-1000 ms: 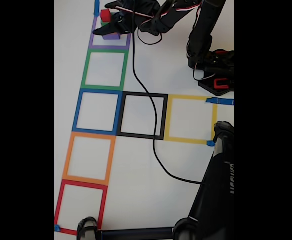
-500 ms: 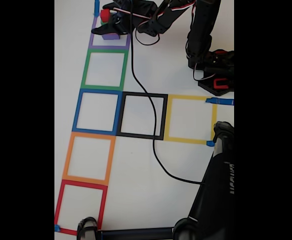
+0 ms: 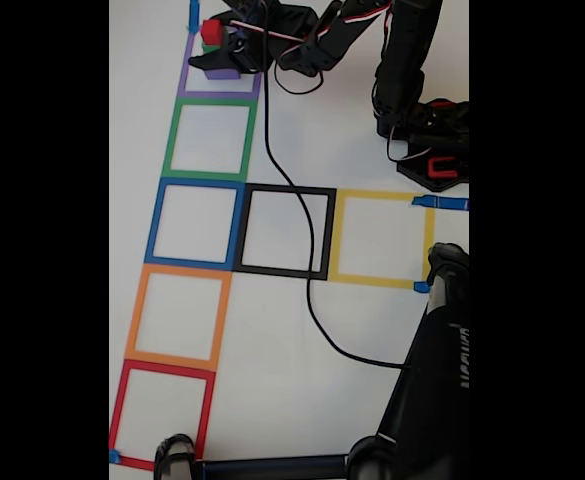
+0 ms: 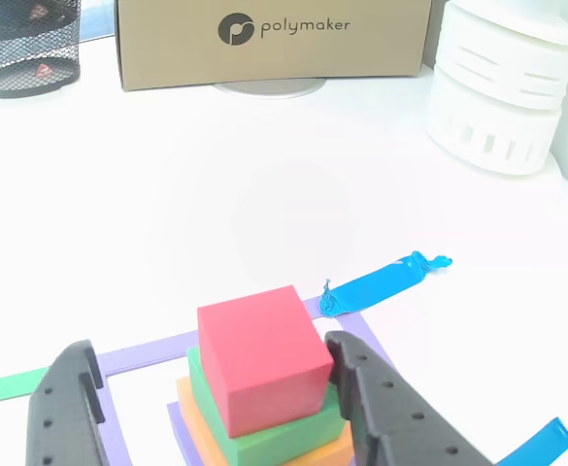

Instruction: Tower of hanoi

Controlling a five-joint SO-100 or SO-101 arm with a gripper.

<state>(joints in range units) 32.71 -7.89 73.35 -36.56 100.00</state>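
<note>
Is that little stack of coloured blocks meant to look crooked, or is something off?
Slightly off: the red block on top sits twisted, its corners not lined up with the green block and orange block beneath. The stack stands in the purple square, with the open gripper straddling it. Nothing looks spilled or broken.

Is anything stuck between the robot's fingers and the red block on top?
No. In the other view the red block sits on top of the stack, and the gripper is open around it, one finger on each side. Nothing lies in the gaps between them.
</note>
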